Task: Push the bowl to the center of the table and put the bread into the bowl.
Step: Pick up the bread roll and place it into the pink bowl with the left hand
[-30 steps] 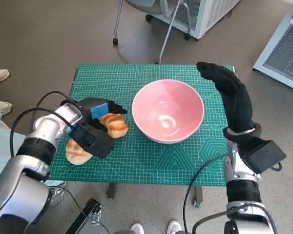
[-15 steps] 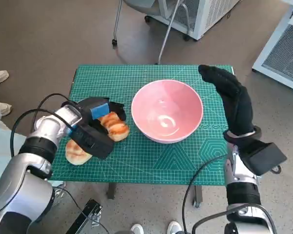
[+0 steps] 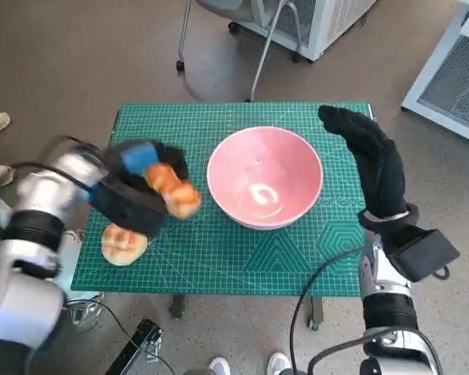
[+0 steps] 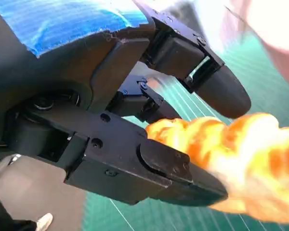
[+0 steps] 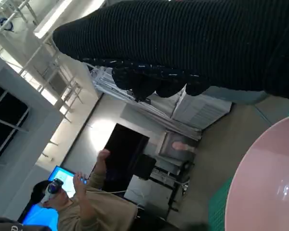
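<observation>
While gripping bread [image 3: 172, 187], left hand [image 3: 137, 191] tilts bowlward [image 3: 264, 176].

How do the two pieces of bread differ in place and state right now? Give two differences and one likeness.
The held bread is gripped by the left hand, beside the pink bowl; the other bread lies untouched on the green mat, near the table's front edge. The held bread looks longer, the other rounder. Both have golden-brown crusts.

A green cutting mat [image 3: 219, 258] (gridded) covers the table.
</observation>
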